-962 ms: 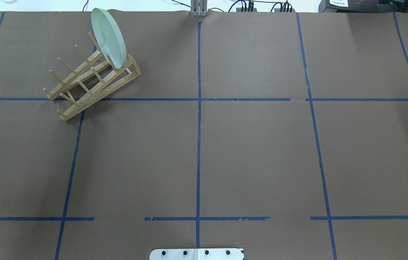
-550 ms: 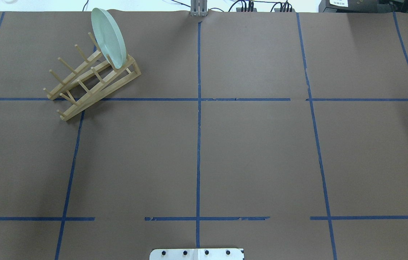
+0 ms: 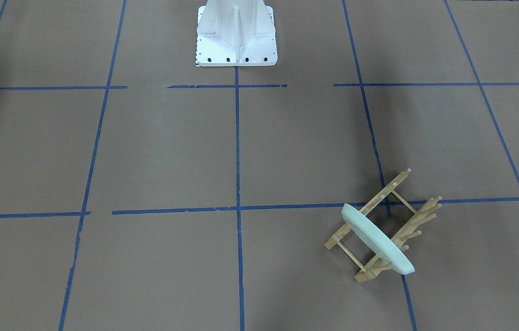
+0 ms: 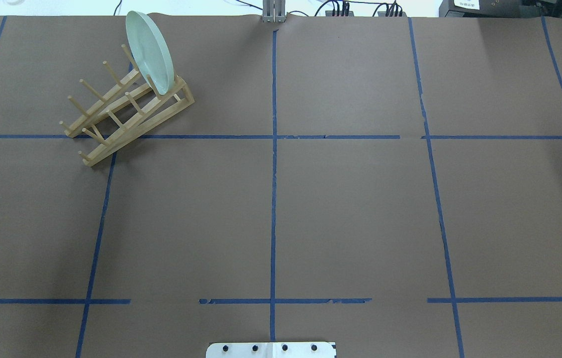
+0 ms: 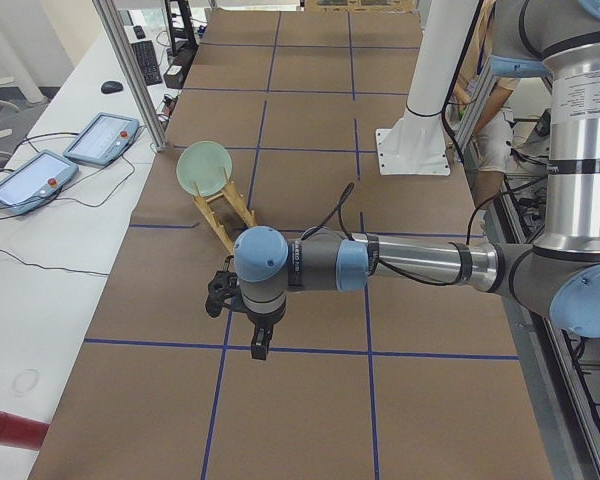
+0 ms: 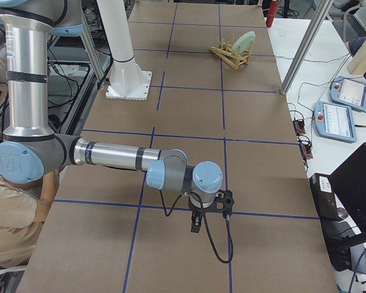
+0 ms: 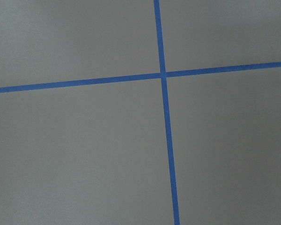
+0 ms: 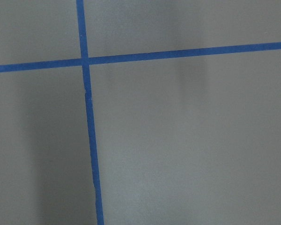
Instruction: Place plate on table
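Note:
The pale mint-green plate (image 4: 150, 52) stands on edge in the far end slot of the wooden pegged rack (image 4: 127, 112), at the far left of the table (image 4: 350, 214). It also shows in the front view (image 3: 376, 239) and both side views (image 5: 204, 168) (image 6: 244, 41). My left gripper (image 5: 258, 345) hangs over the table's left end, well short of the rack. My right gripper (image 6: 196, 224) hangs over the right end, far from the plate. I cannot tell whether either is open or shut. Both wrist views show only paper and blue tape.
The white robot base (image 3: 235, 34) stands at the table's near middle edge. Teach pendants (image 5: 100, 140) (image 6: 344, 119) lie on the white side bench beyond the table's far edge, next to metal posts (image 5: 130, 70). A red cylinder (image 5: 10, 428) lies on that bench.

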### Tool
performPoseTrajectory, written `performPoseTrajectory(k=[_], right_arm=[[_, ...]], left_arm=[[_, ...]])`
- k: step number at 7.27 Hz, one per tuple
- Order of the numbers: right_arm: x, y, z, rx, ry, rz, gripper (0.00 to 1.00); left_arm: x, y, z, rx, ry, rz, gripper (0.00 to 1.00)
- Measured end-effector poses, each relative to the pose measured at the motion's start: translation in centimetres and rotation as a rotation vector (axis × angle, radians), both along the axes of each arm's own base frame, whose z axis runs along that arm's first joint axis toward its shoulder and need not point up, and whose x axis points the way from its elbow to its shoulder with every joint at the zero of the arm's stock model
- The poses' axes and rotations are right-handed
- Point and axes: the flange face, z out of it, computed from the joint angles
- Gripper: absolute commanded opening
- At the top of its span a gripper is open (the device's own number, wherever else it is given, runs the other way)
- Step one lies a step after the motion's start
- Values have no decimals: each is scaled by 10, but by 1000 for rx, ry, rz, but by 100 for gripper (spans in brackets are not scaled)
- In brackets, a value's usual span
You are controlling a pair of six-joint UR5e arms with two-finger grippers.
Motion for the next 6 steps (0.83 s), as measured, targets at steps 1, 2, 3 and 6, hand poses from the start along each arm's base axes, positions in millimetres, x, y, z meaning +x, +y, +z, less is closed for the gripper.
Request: performPoseTrajectory(k=[1, 2, 3, 6], right_arm=[[0, 0, 0, 0, 0, 0, 100], [0, 0, 0, 0, 0, 0, 100], [0, 0, 0, 0, 0, 0, 100], [0, 0, 0, 0, 0, 0, 100]], left_arm=[[1, -3, -2, 22, -1, -2, 100], [5, -7, -11, 45, 40, -30, 100], [11, -13, -26, 48, 129, -86, 100], [60, -29, -79, 21, 321, -233, 100]])
